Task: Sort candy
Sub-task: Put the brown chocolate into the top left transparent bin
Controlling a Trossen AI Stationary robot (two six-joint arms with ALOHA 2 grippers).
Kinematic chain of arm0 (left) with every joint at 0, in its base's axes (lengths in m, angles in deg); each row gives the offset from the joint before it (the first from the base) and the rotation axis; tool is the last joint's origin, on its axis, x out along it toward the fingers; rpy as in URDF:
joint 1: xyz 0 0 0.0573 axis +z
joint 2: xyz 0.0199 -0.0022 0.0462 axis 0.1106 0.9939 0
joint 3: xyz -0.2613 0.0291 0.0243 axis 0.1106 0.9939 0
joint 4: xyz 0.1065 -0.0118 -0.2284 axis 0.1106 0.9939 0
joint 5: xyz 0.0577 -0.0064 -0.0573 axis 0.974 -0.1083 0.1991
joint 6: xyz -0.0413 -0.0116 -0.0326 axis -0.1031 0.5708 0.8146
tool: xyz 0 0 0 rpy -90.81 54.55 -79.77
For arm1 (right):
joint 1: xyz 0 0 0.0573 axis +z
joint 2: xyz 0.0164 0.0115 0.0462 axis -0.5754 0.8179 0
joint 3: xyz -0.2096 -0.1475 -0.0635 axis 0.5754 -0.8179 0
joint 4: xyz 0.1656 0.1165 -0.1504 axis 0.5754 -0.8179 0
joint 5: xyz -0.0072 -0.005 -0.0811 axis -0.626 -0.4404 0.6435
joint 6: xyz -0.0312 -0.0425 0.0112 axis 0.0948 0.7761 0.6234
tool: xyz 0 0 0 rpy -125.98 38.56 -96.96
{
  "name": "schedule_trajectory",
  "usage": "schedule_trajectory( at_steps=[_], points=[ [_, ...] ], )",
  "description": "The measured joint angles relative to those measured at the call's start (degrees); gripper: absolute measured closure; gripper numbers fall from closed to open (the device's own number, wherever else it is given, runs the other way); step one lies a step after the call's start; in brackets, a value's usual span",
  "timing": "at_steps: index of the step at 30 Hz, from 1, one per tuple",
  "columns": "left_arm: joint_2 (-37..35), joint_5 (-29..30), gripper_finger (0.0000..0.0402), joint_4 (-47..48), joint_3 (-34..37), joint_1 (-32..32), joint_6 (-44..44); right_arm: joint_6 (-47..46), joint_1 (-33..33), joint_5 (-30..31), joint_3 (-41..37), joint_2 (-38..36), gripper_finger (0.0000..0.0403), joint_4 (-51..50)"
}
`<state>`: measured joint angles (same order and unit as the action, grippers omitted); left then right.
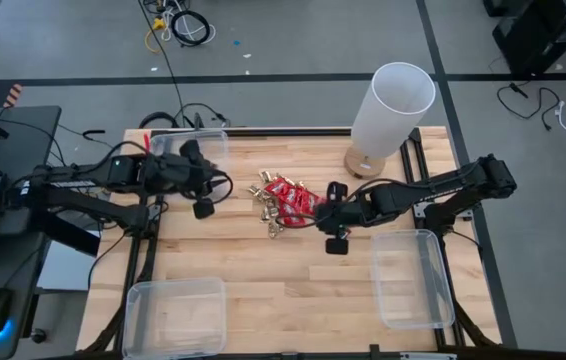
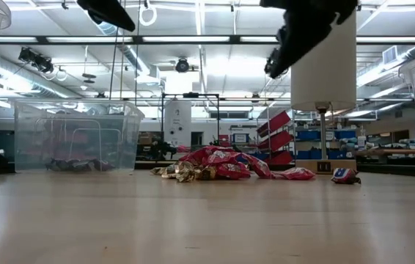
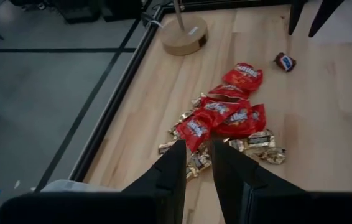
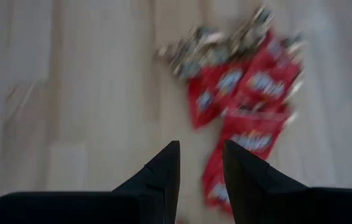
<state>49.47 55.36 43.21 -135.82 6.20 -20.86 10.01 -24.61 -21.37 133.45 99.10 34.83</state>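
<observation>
High view, pile: the candy [image 1: 285,203] lay heaped mid-table between the arms, red packets to the lamp side, gold pieces toward the left arm.
High view, nearer arm: the right gripper [image 1: 335,232] hung just beside the heap's edge; the left gripper [image 1: 203,201] stood farther off by the back bin [image 1: 213,140].
Low view, height: both claws were well above the wooden table [image 2: 207,220]; one stray piece [image 2: 344,176] lay apart from the heap.
Left wrist view, claw: fingers a narrow gap apart, empty, pointing at the gold pieces [image 3: 260,142].
Right wrist view, claw: fingers slightly apart, empty, red packets [image 4: 250,93] ahead, blurred.
Room: workshop shelving stood behind; a white lamp [image 1: 388,115] stood at the table's back.
</observation>
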Motion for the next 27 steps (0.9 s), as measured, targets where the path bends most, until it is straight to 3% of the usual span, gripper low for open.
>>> schedule_trajectory(
  at_steps=[4,13,27],
  points=[
    [0.02,0.26,0.0324,0.0,0.0,-0.41,0.63,-2.07,0.02,-3.64,0.0,0.0,0.0295,-4.12],
    [0.38,0.62,0.0324,-0.21,0.0,-0.41,0.66,-2.49,-0.51,-4.3,-0.79,1.04,0.0295,-2.99],
    [2.0,3.1,0.0324,-0.45,-0.07,-0.41,-0.19,0.08,-1.66,-3.84,-0.83,13.32,0.0295,-7.28]
  ],
)
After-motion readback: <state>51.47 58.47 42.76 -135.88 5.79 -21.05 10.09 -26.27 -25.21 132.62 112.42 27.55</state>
